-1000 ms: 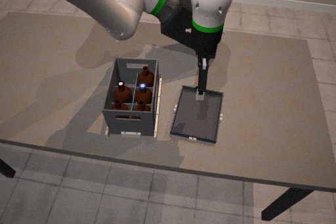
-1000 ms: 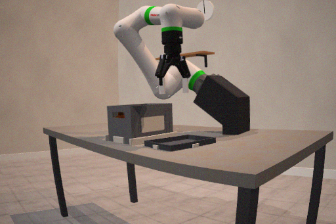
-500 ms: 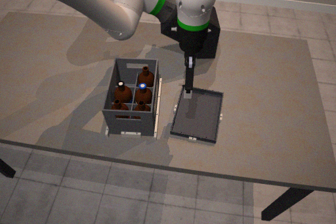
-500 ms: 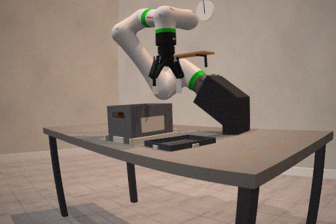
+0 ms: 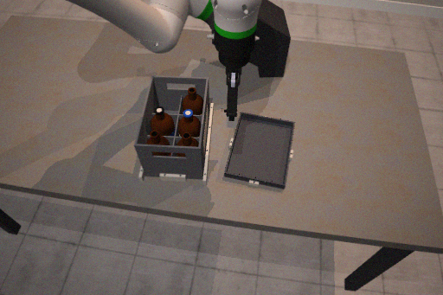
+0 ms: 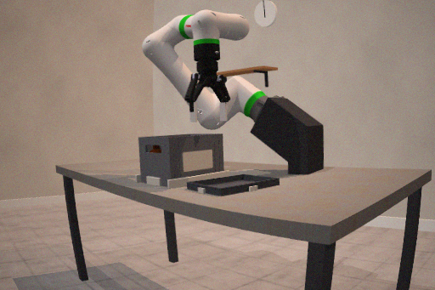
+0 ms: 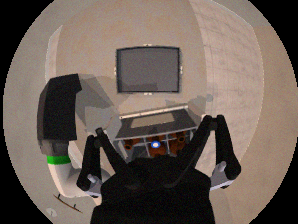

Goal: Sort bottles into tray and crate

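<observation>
A grey crate (image 5: 175, 129) on the table holds several brown bottles. One has a blue cap (image 5: 188, 113), one a white cap (image 5: 159, 110). An open bottle (image 5: 192, 100) stands at the back right, and two more open ones (image 5: 170, 139) stand at the front. The dark tray (image 5: 260, 150) lies empty to the right of the crate. My gripper (image 5: 232, 112) is open and empty. It hangs high above the table between the crate and the tray's far left corner, as the exterior view (image 6: 207, 105) shows. In the wrist view the blue cap (image 7: 154, 143) shows below the open fingers.
The arm's dark base block (image 5: 272, 42) stands behind the tray. White stops (image 5: 209, 131) sit along the crate's right and front sides. A small wall shelf (image 6: 248, 70) and a clock (image 6: 265, 13) are on the far wall.
</observation>
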